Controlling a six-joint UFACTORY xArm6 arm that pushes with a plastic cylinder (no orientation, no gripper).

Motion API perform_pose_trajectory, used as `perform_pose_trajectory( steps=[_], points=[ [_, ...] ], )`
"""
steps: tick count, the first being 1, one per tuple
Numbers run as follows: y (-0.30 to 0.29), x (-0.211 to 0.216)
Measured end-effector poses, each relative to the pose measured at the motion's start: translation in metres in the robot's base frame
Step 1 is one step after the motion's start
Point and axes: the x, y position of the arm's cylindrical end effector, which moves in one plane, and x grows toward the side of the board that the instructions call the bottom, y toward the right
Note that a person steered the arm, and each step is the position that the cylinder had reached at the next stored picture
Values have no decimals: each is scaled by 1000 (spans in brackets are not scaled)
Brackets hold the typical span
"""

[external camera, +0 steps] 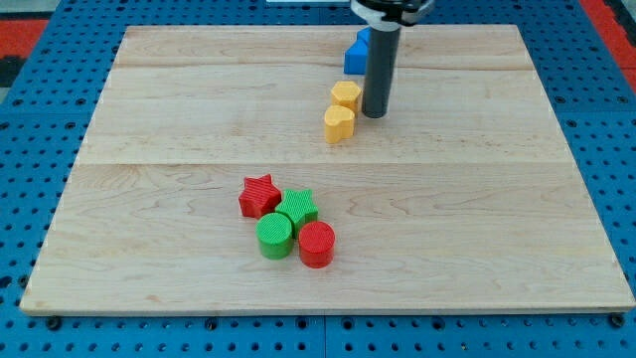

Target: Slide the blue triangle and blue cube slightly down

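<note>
Item one, my tip (375,113): the lower end of a straight dark rod, resting on the wooden board (149,199) in its upper half, right of centre; I carry no jaws, so nothing opens, closes or grips. Item two, yellow hexagonal block (346,95): just beside my tip on the view's left, a narrow gap showing between us. Item three, yellow heart-shaped block (339,123): touching the hexagon from below, slightly further left. Item four, blue triangle (356,56): above the yellow pair, near the board's top edge, its right side hidden behind my rod. Item five, blue cube (364,37): only a small blue corner shows above the triangle, pressed against my rod; its shape cannot be confirmed from what is visible. Item six, lower cluster, well apart from my tip toward the view's bottom: red star (259,195), green star (298,207), green cylinder (275,236), red cylinder (317,244), all packed together and touching.
</note>
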Motion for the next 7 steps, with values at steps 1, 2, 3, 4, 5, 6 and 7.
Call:
perform_pose_trajectory(
  steps=[1, 2, 3, 4, 5, 6, 7],
  points=[
    [10, -36],
    [-30, -24],
    [-35, -24],
    [47, -78],
    [66, -145],
    [28, -170],
    [-64, -165]
  ],
)
